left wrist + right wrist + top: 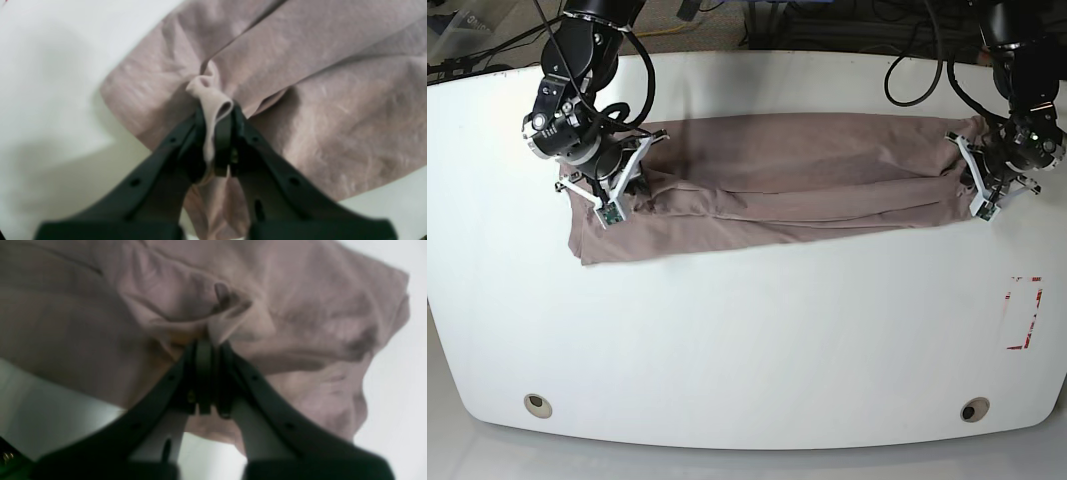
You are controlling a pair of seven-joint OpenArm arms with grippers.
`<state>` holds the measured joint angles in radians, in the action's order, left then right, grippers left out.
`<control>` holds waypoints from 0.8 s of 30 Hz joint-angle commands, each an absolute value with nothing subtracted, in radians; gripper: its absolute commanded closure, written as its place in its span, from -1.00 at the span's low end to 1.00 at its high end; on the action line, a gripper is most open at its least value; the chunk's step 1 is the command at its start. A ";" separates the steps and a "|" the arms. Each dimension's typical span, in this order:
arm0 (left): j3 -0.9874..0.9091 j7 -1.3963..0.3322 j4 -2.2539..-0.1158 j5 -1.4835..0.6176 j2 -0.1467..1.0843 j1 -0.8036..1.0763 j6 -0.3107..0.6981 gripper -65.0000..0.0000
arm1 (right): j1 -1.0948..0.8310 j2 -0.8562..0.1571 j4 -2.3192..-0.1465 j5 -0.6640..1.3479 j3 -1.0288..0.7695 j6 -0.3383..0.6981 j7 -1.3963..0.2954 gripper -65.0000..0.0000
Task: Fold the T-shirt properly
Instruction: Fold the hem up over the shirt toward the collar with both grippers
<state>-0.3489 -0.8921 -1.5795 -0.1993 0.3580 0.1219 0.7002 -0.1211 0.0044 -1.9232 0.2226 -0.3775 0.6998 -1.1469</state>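
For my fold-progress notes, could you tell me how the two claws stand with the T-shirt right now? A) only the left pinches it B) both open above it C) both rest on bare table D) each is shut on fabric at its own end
D: the left claw pinches a bunched fold of the T-shirt, and the right claw is shut on cloth at the opposite end.

T-shirt (777,185) across table (747,340) rear; end effector at each end.

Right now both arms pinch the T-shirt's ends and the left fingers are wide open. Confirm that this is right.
Not quite. The left fingers are shut on a fold of the T-shirt, as the left wrist view shows. The rest holds: both arms pinch the shirt's ends.
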 commanded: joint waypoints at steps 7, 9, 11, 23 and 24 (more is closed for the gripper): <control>-0.358 -0.881 -1.600 -0.206 0.407 0.166 0.698 0.95 | -0.134 -0.005 -1.937 0.229 -0.473 0.698 -1.125 0.91; -0.360 -0.881 -1.604 -0.208 0.407 0.170 0.698 0.95 | -0.136 -0.015 -1.939 0.231 -0.478 0.698 -1.129 0.91; -0.383 -0.885 -1.609 -0.205 0.407 0.170 0.698 0.95 | -0.140 -0.015 -1.945 0.229 -0.484 0.698 -1.132 0.91; -0.498 -0.992 -1.728 -0.205 0.407 0.199 0.698 0.95 | -0.226 -0.019 -1.989 0.414 -0.591 0.698 -1.179 0.91; -0.498 -0.998 -1.732 -0.205 0.407 0.213 0.698 0.95 | -0.239 -0.019 -1.989 0.418 -0.591 0.698 -1.181 0.91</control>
